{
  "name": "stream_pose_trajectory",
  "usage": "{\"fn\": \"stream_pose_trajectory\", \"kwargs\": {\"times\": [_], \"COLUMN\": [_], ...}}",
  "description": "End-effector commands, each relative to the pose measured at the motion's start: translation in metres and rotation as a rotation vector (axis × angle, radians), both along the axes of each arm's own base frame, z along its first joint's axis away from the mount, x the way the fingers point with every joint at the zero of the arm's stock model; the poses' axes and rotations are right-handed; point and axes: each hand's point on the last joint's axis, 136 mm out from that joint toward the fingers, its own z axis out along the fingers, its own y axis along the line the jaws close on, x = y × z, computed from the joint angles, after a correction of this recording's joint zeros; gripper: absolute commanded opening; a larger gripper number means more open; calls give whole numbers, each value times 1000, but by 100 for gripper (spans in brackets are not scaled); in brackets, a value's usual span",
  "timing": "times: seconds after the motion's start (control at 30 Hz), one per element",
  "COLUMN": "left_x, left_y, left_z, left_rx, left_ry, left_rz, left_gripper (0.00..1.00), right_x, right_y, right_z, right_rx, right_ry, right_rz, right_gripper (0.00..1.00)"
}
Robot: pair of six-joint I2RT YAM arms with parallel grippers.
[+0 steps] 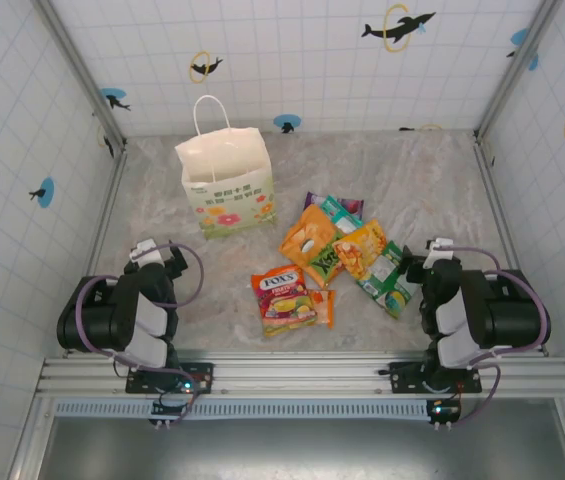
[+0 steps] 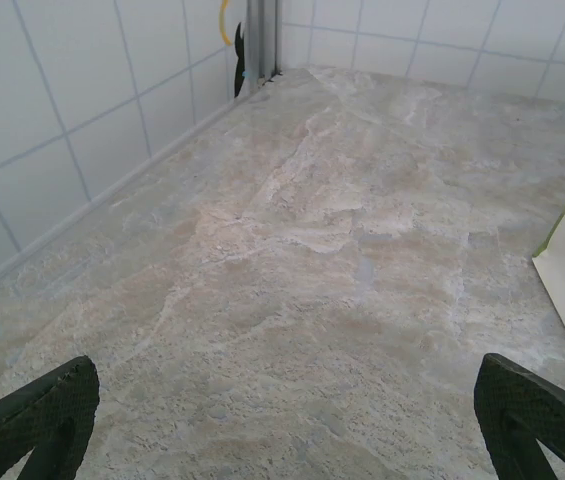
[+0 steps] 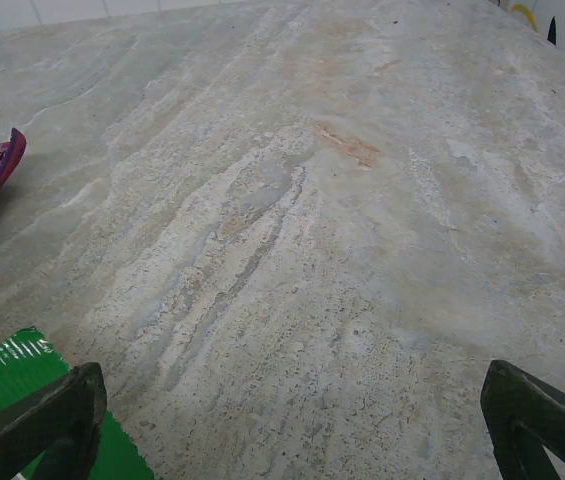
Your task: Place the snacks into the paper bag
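The paper bag (image 1: 225, 180) stands upright at the far left of the table (image 1: 432, 180), mouth up and thin loop handles (image 1: 210, 108) raised, which suits dropping things in from above; its stiff cream paper has creased side folds, a flower print and green lettering. The snacks (image 1: 337, 260) lie loose and flat in a cluster at the middle, to the right of the bag and nearer, none of them in it yet. They are glossy, crinkly foil packets that overlap like dealt cards: a red FOX'S packet (image 1: 283, 298) nearest, a small orange packet (image 1: 322, 306) touching its right edge, a larger orange packet (image 1: 308, 240), a yellow packet (image 1: 361, 248), a green packet (image 1: 390, 280), and teal and purple ones at the far side. The left gripper (image 1: 152, 255) rests low at the near left with its jaws spread wide and nothing between them (image 2: 287, 410), a cream edge of the bag at its right. The right gripper (image 1: 427, 262) sits just beside the green packet, likewise spread and empty (image 3: 287, 410), probably because the pile is within its easy reach. The table is matt, veined stone-look sheet, and thin slick packets lying flush on it may slip under a pinch
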Motion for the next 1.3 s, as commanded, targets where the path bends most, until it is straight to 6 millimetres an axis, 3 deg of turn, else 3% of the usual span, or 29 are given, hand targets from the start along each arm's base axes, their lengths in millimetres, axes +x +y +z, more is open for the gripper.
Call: {"fn": "stream_pose_trajectory", "kwargs": {"times": [0.0,1.03,1.13,1.27], "left_x": [-8,-9,-10,-7], "left_y": [-3,-3,2,-7], "left_z": [-7,-7,-5,-4], "left_rx": [-13,-13,-12,9], "left_ry": [21,17,11,20], "left_rz": [-12,-12,20,-25], "left_gripper": [98,98,98,98], "right_x": [1,1,5,15], "right_y": [2,2,2,7], "right_z": [5,5,9,18], "right_rx": [-9,-5,-3,-1], "right_ry": [-20,-21,-25,12], "right_rz": [11,14,14,41], "right_gripper": [98,98,98,98]}}
